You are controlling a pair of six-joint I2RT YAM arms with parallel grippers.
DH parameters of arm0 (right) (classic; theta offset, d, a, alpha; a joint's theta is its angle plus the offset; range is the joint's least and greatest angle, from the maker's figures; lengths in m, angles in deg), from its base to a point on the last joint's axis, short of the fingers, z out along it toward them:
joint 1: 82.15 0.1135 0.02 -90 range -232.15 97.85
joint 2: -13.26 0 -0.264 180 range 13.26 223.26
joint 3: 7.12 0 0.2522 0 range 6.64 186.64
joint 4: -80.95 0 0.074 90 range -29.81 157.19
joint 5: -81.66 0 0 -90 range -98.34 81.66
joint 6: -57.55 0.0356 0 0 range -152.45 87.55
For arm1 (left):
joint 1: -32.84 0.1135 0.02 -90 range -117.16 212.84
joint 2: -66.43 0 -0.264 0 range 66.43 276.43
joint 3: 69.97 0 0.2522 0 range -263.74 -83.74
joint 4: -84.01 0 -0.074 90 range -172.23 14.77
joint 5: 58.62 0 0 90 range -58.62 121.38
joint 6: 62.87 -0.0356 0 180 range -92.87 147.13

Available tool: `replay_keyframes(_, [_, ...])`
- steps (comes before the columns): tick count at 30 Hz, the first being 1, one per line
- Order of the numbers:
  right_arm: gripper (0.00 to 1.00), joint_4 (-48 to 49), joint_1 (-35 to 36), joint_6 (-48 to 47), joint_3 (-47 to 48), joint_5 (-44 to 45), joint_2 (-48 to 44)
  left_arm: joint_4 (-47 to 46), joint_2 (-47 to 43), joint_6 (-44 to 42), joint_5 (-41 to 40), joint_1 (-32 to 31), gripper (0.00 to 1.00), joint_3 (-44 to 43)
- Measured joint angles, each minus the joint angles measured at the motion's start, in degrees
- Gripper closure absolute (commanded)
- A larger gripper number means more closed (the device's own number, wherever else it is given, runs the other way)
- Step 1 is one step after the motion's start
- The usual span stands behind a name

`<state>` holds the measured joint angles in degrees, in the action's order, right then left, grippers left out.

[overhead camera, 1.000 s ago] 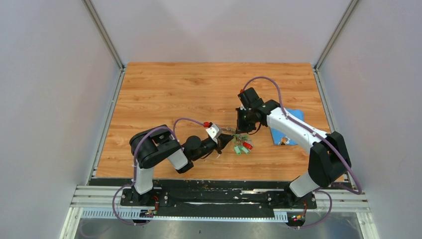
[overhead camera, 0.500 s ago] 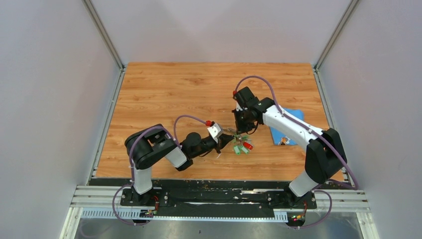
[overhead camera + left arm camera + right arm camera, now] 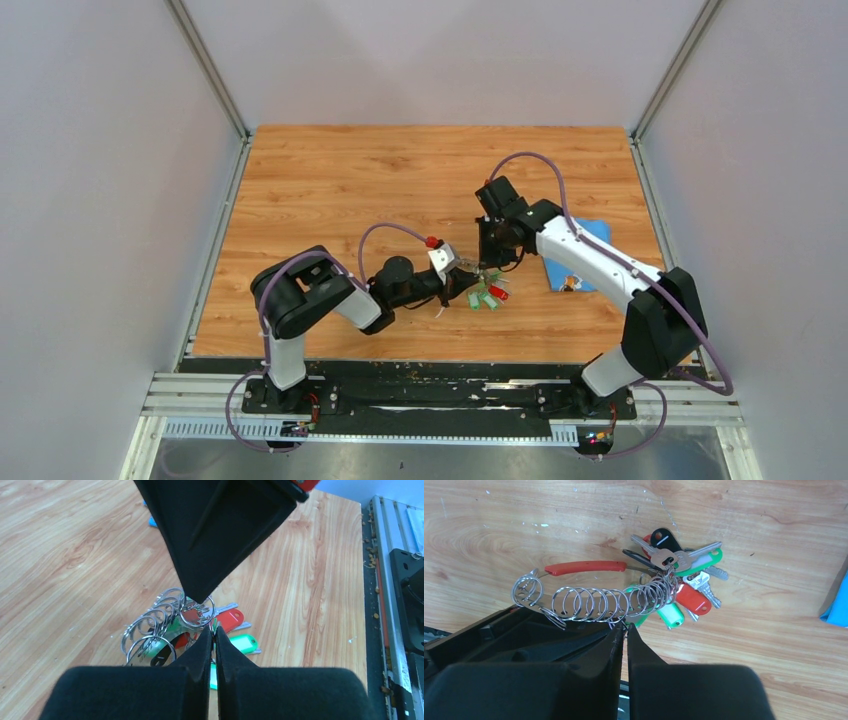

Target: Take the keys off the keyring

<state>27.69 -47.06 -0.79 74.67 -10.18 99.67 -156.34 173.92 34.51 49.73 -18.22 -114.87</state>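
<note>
The keyring [image 3: 599, 602] is a chain of several silvery rings with a red curved clip [image 3: 584, 567], held just above the wood. The keys [image 3: 684, 582], with green, red and black heads, hang in a bunch at its right end and rest on the table [image 3: 330, 190]. My right gripper [image 3: 624, 628] is shut on a ring of the chain from above. My left gripper [image 3: 213, 630] is shut on a ring beside the keys [image 3: 235, 630], its tip almost touching the right gripper's tip. In the top view both grippers, left [image 3: 463, 281] and right [image 3: 488, 262], meet over the keys [image 3: 487, 294].
A blue cloth [image 3: 577, 256] lies on the table right of the keys, partly under the right arm, with a small object on its near edge. Grey walls close in the table on three sides. A metal rail runs along the near edge.
My left gripper has reached further right, up to the keys. My right gripper swung slightly left, then back right, staying over the bunch.
</note>
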Motion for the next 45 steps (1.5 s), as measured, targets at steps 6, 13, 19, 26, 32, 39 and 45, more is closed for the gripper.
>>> replay_keyframes(6, [0.74,2.62,-0.37,3.06,-0.92,0.2,-1.18,2.78,1.18,0.98,1.03,-0.02,1.0,-1.68])
replay_keyframes(13, [0.59,4.87,-1.36,5.33,-5.16,0.37,-5.57,3.5,1.88,2.08,1.31,-0.02,1.0,-2.32])
replay_keyframes(19, [0.57,9.94,-4.7,7.15,-14.29,-1.84,-13.88,3.48,2.86,3.19,2.89,-0.02,1.0,-2.62])
replay_keyframes(26, [0.59,17.53,-5.77,9.55,-22.56,-6.64,-18.75,3.3,3.52,4.7,5.88,-0.02,1.0,-3.32])
replay_keyframes(32, [0.64,21.66,-7.82,11.32,-27.5,-9.38,-21.2,3.13,3.54,5.27,7.37,-0.02,1.0,-4.09])
replay_keyframes(39, [0.71,26.75,-9.92,16.04,-32.02,-11.82,-22.71,3.15,3.61,5.55,8.31,-0.02,1.0,-4.98])
replay_keyframes(45, [0.74,29.9,-12.0,20.83,-35.65,-12.46,-24.7,3.19,3.63,5.95,8.59,-0.02,1.0,-5.27])
